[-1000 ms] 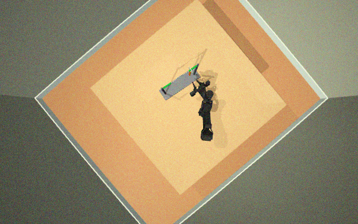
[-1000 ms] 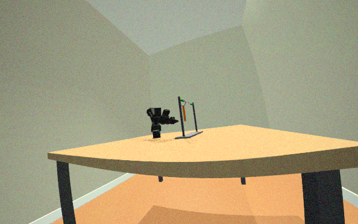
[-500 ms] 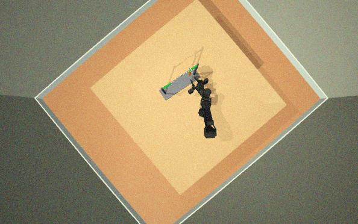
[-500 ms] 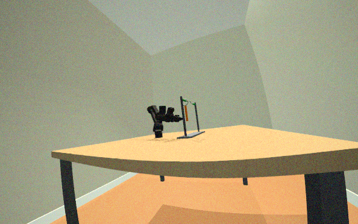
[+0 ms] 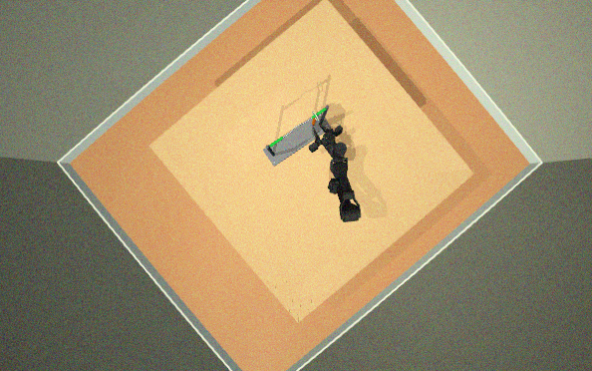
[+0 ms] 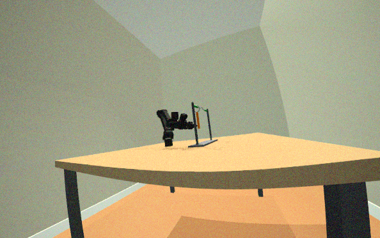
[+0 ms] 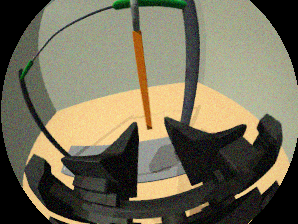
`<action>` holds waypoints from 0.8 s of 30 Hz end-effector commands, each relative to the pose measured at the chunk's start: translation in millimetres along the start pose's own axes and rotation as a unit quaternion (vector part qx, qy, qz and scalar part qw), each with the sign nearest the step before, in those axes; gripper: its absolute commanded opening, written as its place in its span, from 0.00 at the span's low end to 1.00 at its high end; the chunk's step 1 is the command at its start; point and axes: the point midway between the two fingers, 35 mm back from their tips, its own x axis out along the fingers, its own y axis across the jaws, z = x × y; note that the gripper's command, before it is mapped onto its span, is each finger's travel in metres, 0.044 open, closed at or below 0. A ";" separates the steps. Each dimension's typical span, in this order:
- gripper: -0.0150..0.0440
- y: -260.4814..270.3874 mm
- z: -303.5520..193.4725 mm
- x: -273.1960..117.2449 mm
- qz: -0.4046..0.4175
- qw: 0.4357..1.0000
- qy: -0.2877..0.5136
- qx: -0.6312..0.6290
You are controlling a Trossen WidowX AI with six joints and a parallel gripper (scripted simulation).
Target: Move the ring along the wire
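Gripper [image 5: 319,129] [image 6: 194,126] [image 7: 150,123]: its dark, angular, pointed fingers are standing apart, holding nothing, with a gap open between the tips.
Handle [image 5: 314,121] [image 6: 197,120] [image 7: 142,75]: a slim, straight orange bar is hanging from the ring, its lower end showing just above the finger gap in the wrist view.
Ring [image 5: 314,120] [image 6: 197,109] [image 7: 134,15]: pale grey, it is hanging on the near green [image 5: 321,113] [image 6: 196,106] [image 7: 160,4], beside the near post; the wrist view is catching it edge-on.
Near post [image 5: 324,115] [image 6: 194,128] [image 7: 191,60]: dark and slender, it is standing upright on the base.
Wire [image 5: 299,130] [image 6: 202,109] [image 7: 70,24]: thin, grey and curving, it is running between the two thicker green parts.
Far green [image 5: 276,142] [image 6: 205,110] [image 7: 27,70]: it is reaching the far post [image 5: 270,150] [image 6: 209,125] [image 7: 42,122], well apart from the ring.
Base [image 5: 276,161] [image 6: 203,143] [image 7: 75,152]: a flat grey oblong, it is carrying both posts.
Table [image 5: 249,199] [image 6: 192,160] [image 7: 100,112]: its pale tan, speckled top is bearing the base and the jointed black arm [image 5: 341,175] [image 6: 167,125].
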 end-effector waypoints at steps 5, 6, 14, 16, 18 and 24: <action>0.53 -0.8 -0.8 13.7 -0.001 1.000 0.002 0.004; 0.53 -0.8 -0.9 15.2 -0.001 1.000 0.002 0.004; 0.53 -0.2 -1.9 27.6 -0.001 1.000 0.002 0.004; 0.53 0.1 -2.3 30.7 -0.001 1.000 0.001 0.004; 0.53 0.4 -2.8 33.8 -0.001 1.000 0.001 0.004; 0.53 1.6 -4.7 43.3 -0.001 1.000 0.001 0.004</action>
